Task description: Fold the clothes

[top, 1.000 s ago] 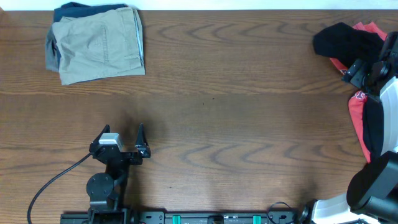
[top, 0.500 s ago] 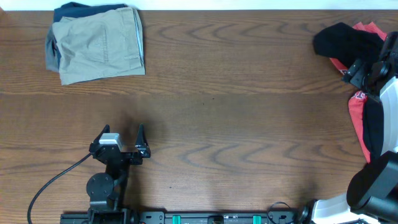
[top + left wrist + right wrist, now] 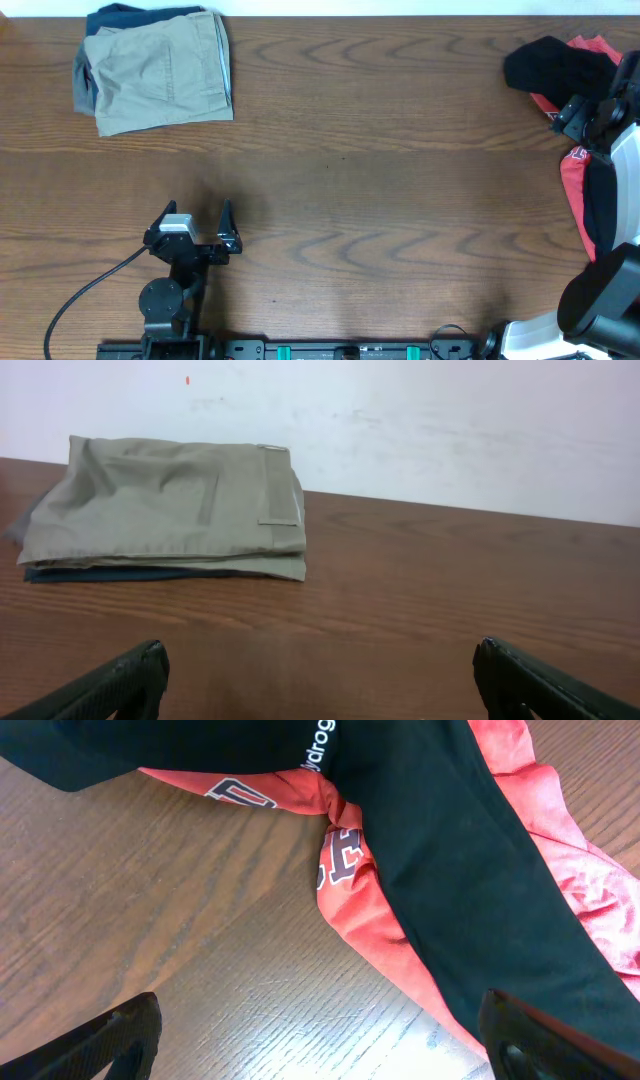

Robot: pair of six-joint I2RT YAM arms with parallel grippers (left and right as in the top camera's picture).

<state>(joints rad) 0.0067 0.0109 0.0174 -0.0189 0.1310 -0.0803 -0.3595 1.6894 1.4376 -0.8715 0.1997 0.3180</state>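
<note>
Next garment due, khaki shorts (image 3: 155, 75) look folded
Over the black and red sportswear (image 3: 450, 870) the right hand (image 3: 320, 1040) is wide, should pinch an edge; left hand (image 3: 195, 215) wide, empty

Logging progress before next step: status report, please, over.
Left gripper open, empty. Right gripper open above black and red sportswear. Khaki shorts folded atop navy shorts. No obstruction seen.

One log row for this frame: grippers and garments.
left gripper: open, empty | right gripper: open, over black and red sportswear | folded khaki-beige cotton shorts: atop navy-blue shorts, far-left corner
</note>
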